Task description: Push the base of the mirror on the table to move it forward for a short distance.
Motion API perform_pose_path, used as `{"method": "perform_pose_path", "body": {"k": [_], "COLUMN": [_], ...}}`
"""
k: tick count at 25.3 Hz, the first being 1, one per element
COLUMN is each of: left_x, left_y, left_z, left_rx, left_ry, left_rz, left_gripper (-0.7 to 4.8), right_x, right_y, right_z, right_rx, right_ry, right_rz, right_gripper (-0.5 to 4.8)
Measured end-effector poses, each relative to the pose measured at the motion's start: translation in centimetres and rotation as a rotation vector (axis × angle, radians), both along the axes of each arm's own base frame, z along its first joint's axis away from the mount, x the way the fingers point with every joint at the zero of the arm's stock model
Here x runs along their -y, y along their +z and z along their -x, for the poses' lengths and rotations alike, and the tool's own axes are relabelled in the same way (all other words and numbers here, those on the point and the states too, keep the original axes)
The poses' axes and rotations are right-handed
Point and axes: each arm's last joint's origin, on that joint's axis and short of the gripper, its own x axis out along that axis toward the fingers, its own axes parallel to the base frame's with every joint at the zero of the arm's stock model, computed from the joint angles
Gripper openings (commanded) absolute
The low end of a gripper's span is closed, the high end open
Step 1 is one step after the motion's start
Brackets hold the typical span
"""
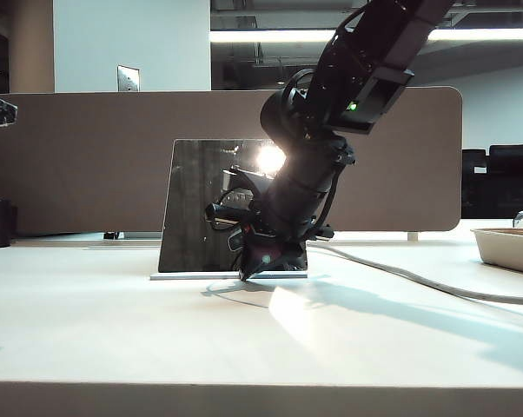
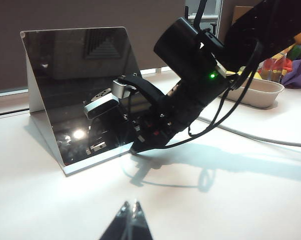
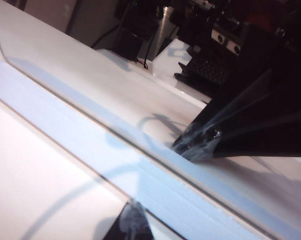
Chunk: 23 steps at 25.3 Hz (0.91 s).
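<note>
Right gripper (image 1: 254, 268) looks pinched closed, its tip down on the table (image 1: 114, 330) right against the base of the mirror (image 1: 192, 275). The mirror (image 1: 201, 204) stands just behind it. Left gripper (image 2: 129, 222) hangs back over the table, tips together too

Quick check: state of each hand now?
Left hand: shut, holding nothing, back from the mirror.
Right hand: shut, tips at the base of the mirror.

A beige partition board (image 1: 88, 161) stands along the desk's far edge. Behind it: a pale wall (image 1: 131, 43), a dark ceiling, and a fluorescent light strip (image 1: 270, 36).
</note>
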Motion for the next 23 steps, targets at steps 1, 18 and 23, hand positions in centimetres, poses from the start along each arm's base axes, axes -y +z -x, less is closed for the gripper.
{"method": "perform_pose_path", "body": {"k": [1,18,23], "left_x": [0.0,0.0,0.0], "left_y": [0.0,0.0,0.0], "left_z": [0.0,0.0,0.0], "left_rx": [0.000,0.000,0.000], "left_ry": [0.000,0.000,0.000], "left_rz": [0.000,0.000,0.000], "left_gripper": [-0.01,-0.01,-0.01], "right_x": [0.0,0.2,0.3], "right_y": [0.0,0.2,0.5], "right_z": [-0.1,-1.4,-1.4], "right_rx": [0.002,0.002,-0.032], "right_ry": [-0.001,-0.007,-0.002], "right_rz": [0.000,-0.015,-0.004], "right_gripper": [-0.05,-0.05,-0.05]}}
